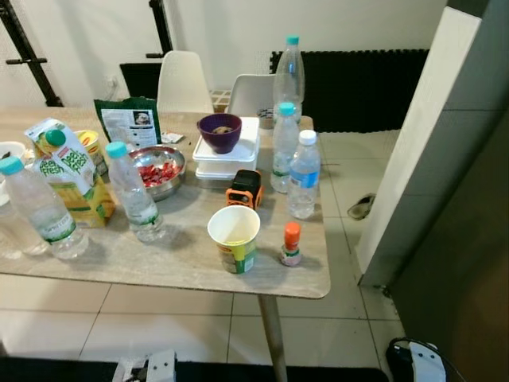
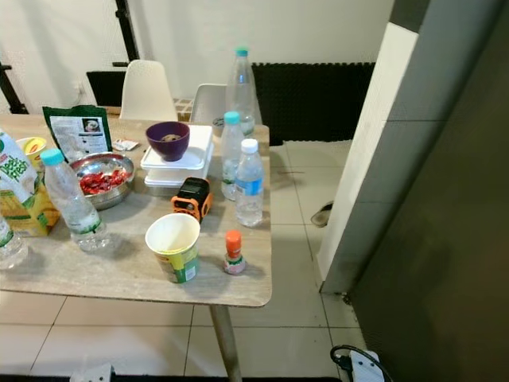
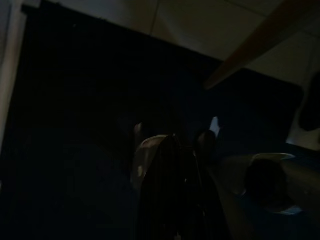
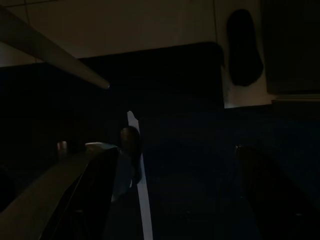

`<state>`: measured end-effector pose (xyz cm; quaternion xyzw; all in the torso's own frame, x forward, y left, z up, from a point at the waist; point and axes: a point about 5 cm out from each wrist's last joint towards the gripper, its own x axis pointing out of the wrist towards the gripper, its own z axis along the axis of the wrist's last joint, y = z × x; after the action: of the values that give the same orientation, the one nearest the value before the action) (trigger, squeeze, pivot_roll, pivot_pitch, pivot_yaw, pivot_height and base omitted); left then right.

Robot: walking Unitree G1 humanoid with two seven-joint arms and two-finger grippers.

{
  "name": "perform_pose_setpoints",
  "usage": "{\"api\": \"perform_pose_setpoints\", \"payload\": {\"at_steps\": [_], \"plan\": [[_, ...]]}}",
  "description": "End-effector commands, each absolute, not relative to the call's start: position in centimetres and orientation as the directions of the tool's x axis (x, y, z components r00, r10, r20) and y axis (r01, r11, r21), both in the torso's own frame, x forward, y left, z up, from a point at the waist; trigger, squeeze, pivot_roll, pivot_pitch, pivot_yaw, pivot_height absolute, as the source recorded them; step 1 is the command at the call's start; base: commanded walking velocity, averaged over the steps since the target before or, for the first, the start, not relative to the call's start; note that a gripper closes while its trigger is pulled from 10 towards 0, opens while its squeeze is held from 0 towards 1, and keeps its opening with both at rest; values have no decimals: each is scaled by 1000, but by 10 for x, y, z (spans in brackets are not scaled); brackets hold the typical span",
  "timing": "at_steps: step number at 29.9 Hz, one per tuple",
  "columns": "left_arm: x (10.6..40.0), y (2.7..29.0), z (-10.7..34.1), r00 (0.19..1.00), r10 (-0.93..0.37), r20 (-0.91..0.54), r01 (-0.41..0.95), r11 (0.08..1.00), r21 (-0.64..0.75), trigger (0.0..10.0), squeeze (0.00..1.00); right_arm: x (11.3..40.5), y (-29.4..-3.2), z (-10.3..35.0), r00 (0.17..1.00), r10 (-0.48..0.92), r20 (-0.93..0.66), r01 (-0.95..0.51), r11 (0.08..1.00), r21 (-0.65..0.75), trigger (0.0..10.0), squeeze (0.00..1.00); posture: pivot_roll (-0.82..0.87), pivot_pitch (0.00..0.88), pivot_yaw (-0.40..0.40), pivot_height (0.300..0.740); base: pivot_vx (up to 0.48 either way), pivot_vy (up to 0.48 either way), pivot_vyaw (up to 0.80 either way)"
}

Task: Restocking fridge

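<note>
Fingers of both grippers: state cannot be told from the dark wrist views; the capped water bottle (image 1: 304, 175) at centre-right of the frame looks full, heavy and smooth, best gripped mid-body over its label.

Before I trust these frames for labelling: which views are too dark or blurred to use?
Left and right eye views: evenly lit, sharp; the paper cup and water bottles read clearly. Left wrist view: very dark, only dim shapes. Right wrist view: equally dark, little discernible.
</note>
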<state>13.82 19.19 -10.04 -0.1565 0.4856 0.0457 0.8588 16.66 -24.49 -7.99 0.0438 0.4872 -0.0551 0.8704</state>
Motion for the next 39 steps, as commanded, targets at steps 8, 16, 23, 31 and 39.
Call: {"api": "perform_pose_setpoints", "payload": {"at_steps": [8,16,23,31,39], "plan": [[133,192,-102,514,-70,-855,-241,945,-222,10000,0,199,-243,-62,649,39,-759,109,984,144,10000,0,9,0,2,740,0,0,0],[135,191,-102,524,-77,-848,-255,936,-242,10000,0,218,-248,-48,705,62,-707,80,983,167,10000,0,8,0,3,740,0,-295,0],[134,193,-102,520,-62,-852,-249,943,-221,10000,0,234,-248,-36,752,120,-649,26,977,211,10000,0,10,0,0,740,0,0,0],[135,193,-101,524,-62,-849,-248,943,-222,10000,0,268,-257,1,893,203,-401,7,886,463,10000,733,10,0,0,740,0,0,0],[136,194,-101,528,-61,-847,-249,942,-223,10000,0,296,-275,47,986,146,-78,-62,762,645,10000,1000,13,0,4,740,0,0,0]]}}
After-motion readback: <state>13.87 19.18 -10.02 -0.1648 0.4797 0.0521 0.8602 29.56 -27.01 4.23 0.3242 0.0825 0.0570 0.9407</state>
